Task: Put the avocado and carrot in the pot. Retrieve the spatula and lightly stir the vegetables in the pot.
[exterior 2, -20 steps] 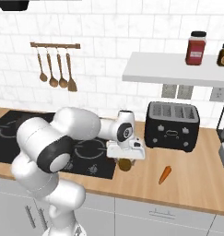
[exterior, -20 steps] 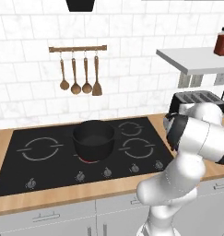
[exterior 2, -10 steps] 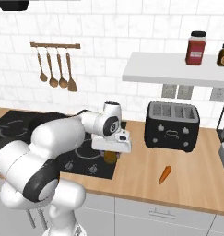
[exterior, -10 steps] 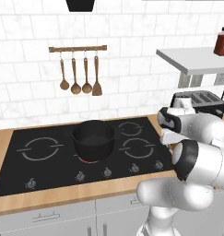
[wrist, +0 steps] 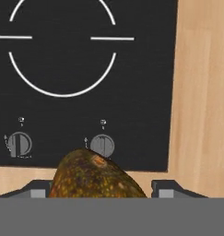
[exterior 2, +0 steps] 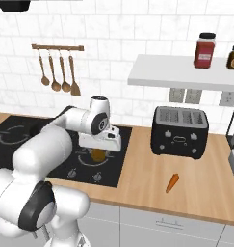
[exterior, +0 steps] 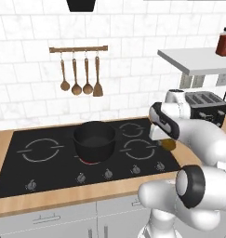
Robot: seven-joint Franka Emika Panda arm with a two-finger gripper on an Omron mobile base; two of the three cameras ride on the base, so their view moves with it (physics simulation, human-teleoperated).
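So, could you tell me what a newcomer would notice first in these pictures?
Probably the big white arm, its tool carrying a brownish-green avocado over the right part of the black cooktop. Next, the black pot on a glowing red burner, and the lone orange carrot lying on the wooden counter in front of the toaster.

Pot (exterior: 94, 141) on the cooktop (exterior: 40, 162); carrot (exterior 2: 172, 182) on the counter before the toaster (exterior 2: 180, 130).
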